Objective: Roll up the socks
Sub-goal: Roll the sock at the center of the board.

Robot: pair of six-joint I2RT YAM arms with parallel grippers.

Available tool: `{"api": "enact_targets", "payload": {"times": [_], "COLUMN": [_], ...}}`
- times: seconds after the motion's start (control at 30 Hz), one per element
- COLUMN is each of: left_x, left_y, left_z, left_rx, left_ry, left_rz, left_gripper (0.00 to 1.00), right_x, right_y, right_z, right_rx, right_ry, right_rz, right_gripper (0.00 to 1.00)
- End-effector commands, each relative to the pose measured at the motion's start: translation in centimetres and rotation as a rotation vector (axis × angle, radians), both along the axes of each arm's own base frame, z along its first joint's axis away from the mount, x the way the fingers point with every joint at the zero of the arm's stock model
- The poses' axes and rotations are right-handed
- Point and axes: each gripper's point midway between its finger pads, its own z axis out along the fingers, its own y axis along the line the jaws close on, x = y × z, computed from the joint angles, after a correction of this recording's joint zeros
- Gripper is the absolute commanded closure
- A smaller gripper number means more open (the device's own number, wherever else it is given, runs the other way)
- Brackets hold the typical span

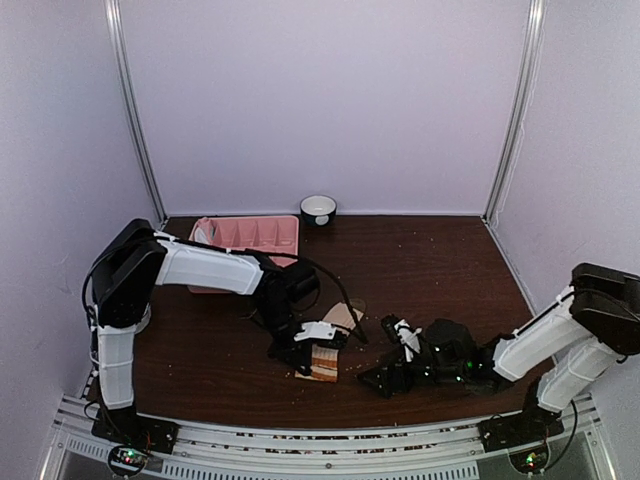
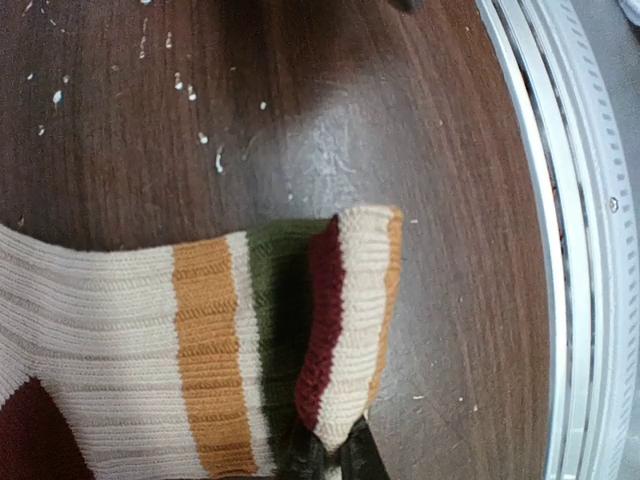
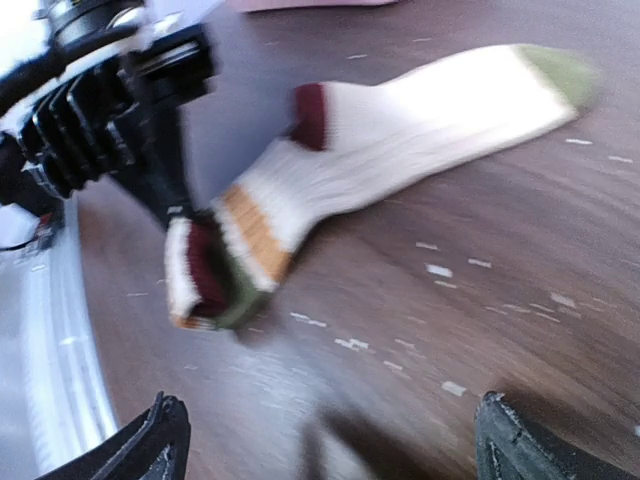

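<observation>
The striped sock (image 2: 120, 330) is being pinched at its cuff by the left gripper (image 2: 325, 458). Its dark fingers are being shown closed tight on the ribbed edge at the bottom of the wrist view, and the cuff is being doubled over onto the green band, which looks like the first turn of a roll being started. The sock is being worked flat on the dark table (image 1: 440, 270), well apart from the pink tray (image 1: 270, 232), on the tray's side toward the arm bases. The right gripper (image 3: 335, 445) is being held wide open with nothing in it, low over the wood and just past the sock on the far side from the tray. For a clean roll, the fold is best being laid square across the leg and pressed snug, not lifted high. The foot end is probably best being pinned by that free gripper, so the fabric is being rolled rather than dragged. No second sock is being made out with any certainty.
</observation>
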Motion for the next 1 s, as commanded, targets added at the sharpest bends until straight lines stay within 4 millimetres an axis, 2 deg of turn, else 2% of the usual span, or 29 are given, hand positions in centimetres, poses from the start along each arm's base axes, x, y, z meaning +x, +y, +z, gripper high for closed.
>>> {"api": "enact_targets", "payload": {"times": [0.0, 0.07, 0.13, 0.17, 0.23, 0.27, 0.4, 0.5, 0.6, 0.77, 0.97], "left_x": [-1.6, -1.6, -1.8, -1.9, -2.1, -2.1, -2.3, -2.4, -2.2, -1.6, -1.0], "left_y": [1.9, 1.9, 1.9, 1.9, 1.9, 1.9, 2.0, 2.3, 2.6, 3.1, 3.2], "left_z": [-1.9, -1.9, -1.7, -1.8, -1.6, -1.5, -1.6, -2.0, -2.6, -3.7, -4.5], "left_rx": [0.161, 0.172, 0.185, 0.195, 0.212, 0.215, 0.24, 0.271, 0.289, 0.322, 0.348], "left_ry": [0.147, 0.197, 0.25, 0.277, 0.344, 0.377, 0.474, 0.511, 0.508, 0.468, 0.43], "left_rz": [0.049, 0.069, 0.08, 0.087, 0.098, 0.11, 0.133, 0.147, 0.157, 0.167, 0.187], "left_gripper": [1.0, 1.0, 1.0, 1.0, 1.0, 1.0, 1.0, 1.0, 1.0, 1.0, 1.0], "right_x": [3.8, 5.2, 5.5, 5.4, 4.5, 4.0, 0.4, -2.4, -4.2, -5.1, -5.6], "right_y": [-7.4, -10.0, -12.3, -12.3, -10.4, -8.9, -4.0, -1.0, 1.9, 6.8, 10.6], "right_z": [-0.3, 1.1, 1.0, 1.0, 1.6, 2.6, 2.3, 1.5, 1.7, 2.1, 0.7], "right_rx": [-0.267, -0.241, -0.213, -0.162, -0.071, -0.043, -0.279, -0.399, -0.405, -0.404, -0.428], "right_ry": [-0.163, -0.171, -0.125, -0.099, -0.144, -0.185, -0.433, -0.605, -0.677, -0.764, -0.8], "right_rz": [-0.393, -0.588, -0.741, -0.745, -0.585, -0.505, -0.16, 0.082, 0.232, 0.395, 0.522], "right_gripper": [0.0, 0.0, 0.0, 0.0, 0.0, 0.0, 0.01, 0.14, 0.3, 0.47, 0.52]}}
